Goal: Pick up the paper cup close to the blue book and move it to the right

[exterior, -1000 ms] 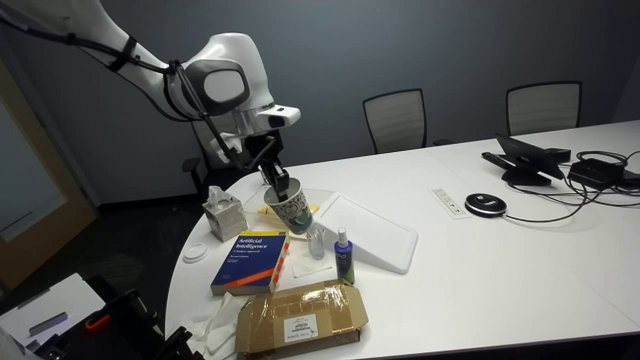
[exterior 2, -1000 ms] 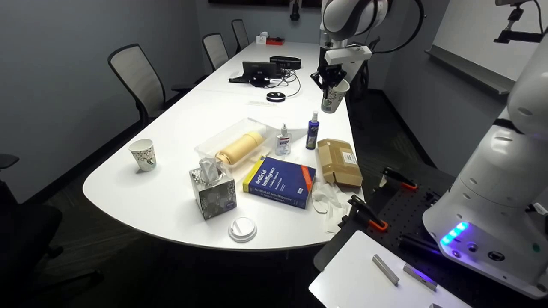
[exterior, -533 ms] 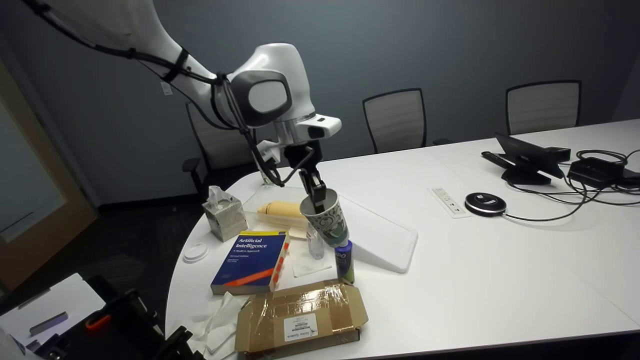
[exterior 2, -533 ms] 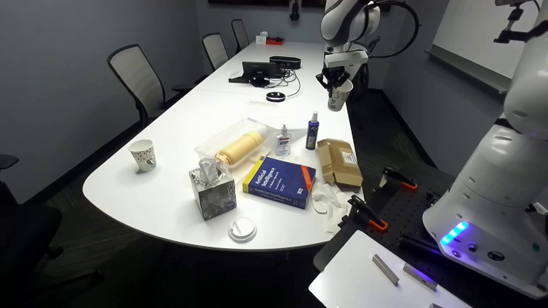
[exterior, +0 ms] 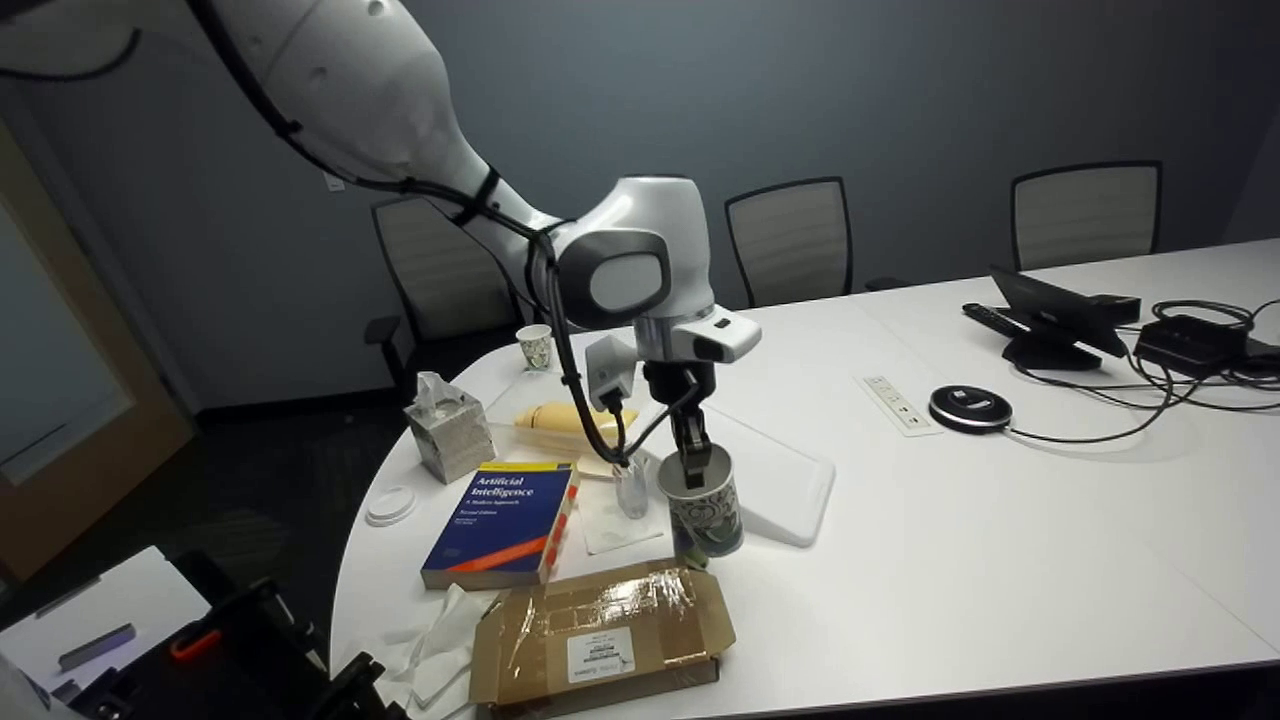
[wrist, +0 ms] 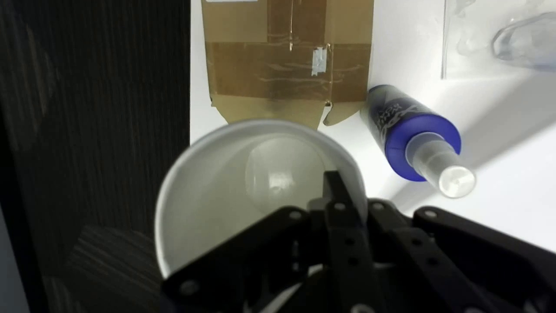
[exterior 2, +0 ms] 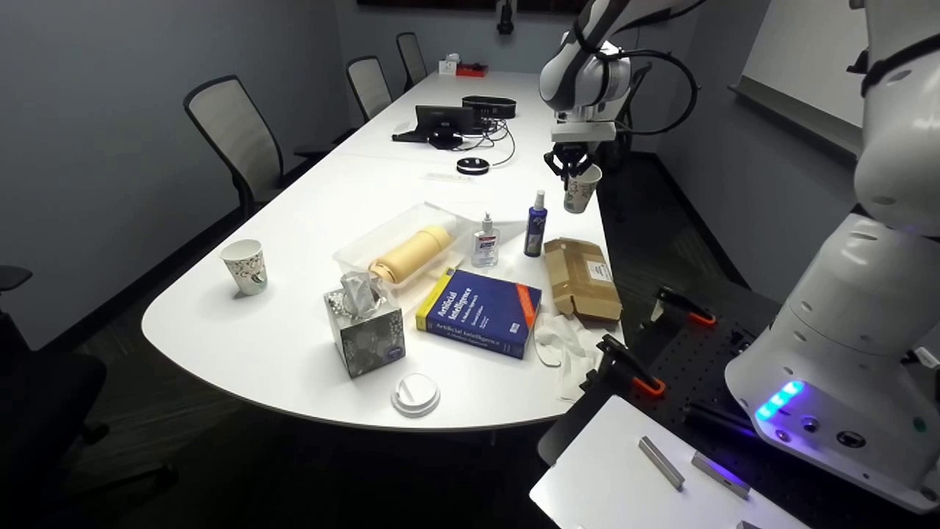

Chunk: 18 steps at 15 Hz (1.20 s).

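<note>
The paper cup (exterior: 708, 515) is white with a grey-green leaf pattern. My gripper (exterior: 694, 475) is shut on its rim wall, one finger inside and one outside. The cup is held nearly upright beyond the spray bottle, near the table's edge in an exterior view (exterior 2: 581, 197); its exact height above the table I cannot tell. The wrist view shows its pale inside (wrist: 208, 195) left of the fingers (wrist: 349, 204). The blue book (exterior: 505, 520), with a yellow band and orange stripe, lies flat, apart from the gripper, also in an exterior view (exterior 2: 481, 312). It is outside the wrist view.
A blue spray bottle (exterior 2: 536, 226) stands close by the held cup, also in the wrist view (wrist: 408, 126). A cardboard box (exterior: 605, 635), sanitizer bottle (exterior 2: 485, 245), white lid-like panel (exterior: 770, 470), tissue box (exterior 2: 365, 330) and second paper cup (exterior 2: 246, 266) are on the table.
My gripper has carried the cup rightward and down in an exterior view, from over the tray past the sanitizer to the spray bottle. The cup has become more upright. The table objects stay put.
</note>
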Each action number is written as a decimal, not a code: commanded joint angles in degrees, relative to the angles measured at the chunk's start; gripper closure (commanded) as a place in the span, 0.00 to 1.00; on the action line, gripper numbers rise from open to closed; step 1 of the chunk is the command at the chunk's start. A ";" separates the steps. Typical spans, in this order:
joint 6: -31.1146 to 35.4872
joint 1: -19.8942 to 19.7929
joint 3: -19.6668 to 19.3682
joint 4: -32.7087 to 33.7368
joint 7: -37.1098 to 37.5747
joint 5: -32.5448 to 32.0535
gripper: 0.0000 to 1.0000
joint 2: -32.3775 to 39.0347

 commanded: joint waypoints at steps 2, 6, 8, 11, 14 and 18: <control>-0.88 -1.92 -0.01 8.86 -0.17 4.98 0.99 9.29; -0.65 -3.99 0.89 14.71 -0.74 8.74 0.99 15.05; -1.47 -4.57 0.81 17.60 -0.24 10.01 0.99 17.61; -1.70 -5.43 0.92 20.93 -0.01 11.63 0.99 20.85; -2.04 -6.04 0.98 23.71 0.32 12.58 0.99 23.43; -2.59 -6.91 1.45 26.80 0.47 13.89 0.99 26.02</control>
